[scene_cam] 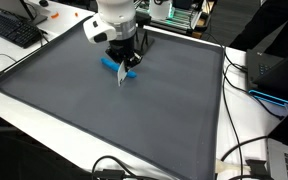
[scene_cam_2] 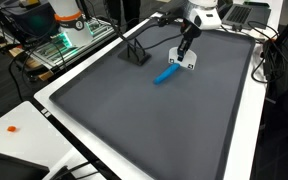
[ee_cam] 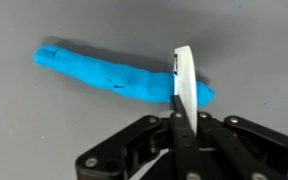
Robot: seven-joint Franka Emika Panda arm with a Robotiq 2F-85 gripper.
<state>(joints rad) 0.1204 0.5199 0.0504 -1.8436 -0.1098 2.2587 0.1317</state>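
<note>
My gripper (ee_cam: pixel 179 112) is shut on a thin white flat piece (ee_cam: pixel 184 78) that stands on edge between the fingers. Just beyond it a blue elongated lump (ee_cam: pixel 109 70) lies on the dark grey mat. In the wrist view the white piece's tip overlaps the lump's right end; I cannot tell if they touch. In both exterior views the gripper (scene_cam: pixel 123 62) (scene_cam_2: pixel 187 50) hangs low over the mat (scene_cam: pixel 134 120) (scene_cam_2: pixel 154 120), with the white piece (scene_cam: pixel 121 78) (scene_cam_2: pixel 184 62) pointing down over the blue lump (scene_cam: pixel 111 64) (scene_cam_2: pixel 167 75).
A black keyboard (scene_cam: pixel 14 30) lies off one side of the mat. A black stand (scene_cam_2: pixel 134 50) sits on the mat near the gripper. Cables (scene_cam: pixel 239 150) and a laptop (scene_cam: pixel 284 160) lie along another edge. A small orange item (scene_cam_2: pixel 12 128) rests on the white table.
</note>
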